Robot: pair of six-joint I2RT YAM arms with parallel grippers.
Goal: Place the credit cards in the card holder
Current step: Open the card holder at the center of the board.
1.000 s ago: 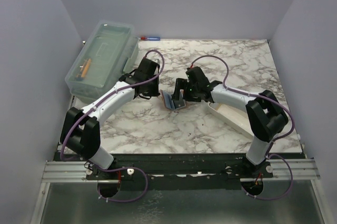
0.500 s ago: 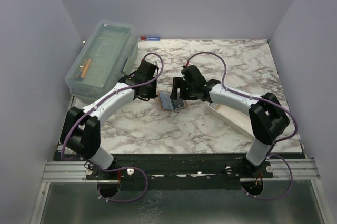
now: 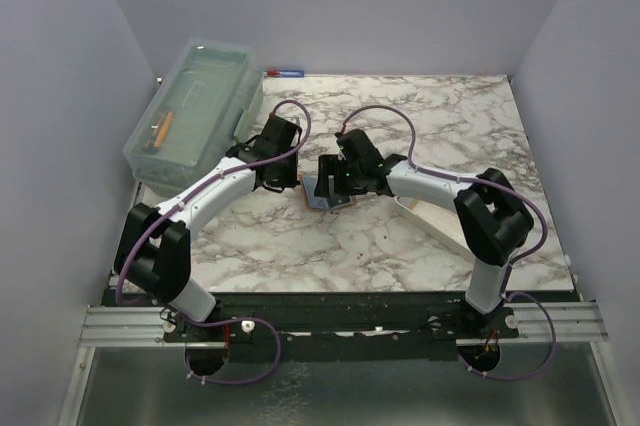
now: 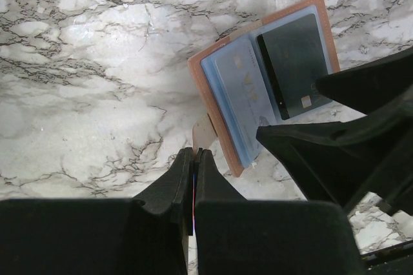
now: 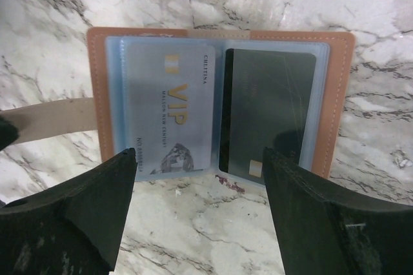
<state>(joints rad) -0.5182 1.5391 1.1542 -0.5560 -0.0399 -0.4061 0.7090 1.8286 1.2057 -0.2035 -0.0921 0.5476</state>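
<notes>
On the marble worktop (image 3: 300, 246), a white tray (image 3: 440, 221) is lying at 4 o'clock from the centre. At mid-worktop the card holder (image 5: 337, 94) is lying open, its left cover held raised. Seen from the right wrist, the light blue card (image 5: 171, 113) is sitting in its 9 o'clock pocket and the dark card (image 5: 271, 107) in its 3 o'clock pocket. The left gripper (image 4: 195, 155) is pinching the holder's tan strap (image 5: 58, 117), fingers clamped together on it. The right gripper (image 5: 199, 159) is hovering over the holder, fingers wide apart, gripping nothing. Farther off, at 10 o'clock, a clear lidded box (image 3: 195, 101) is standing.
</notes>
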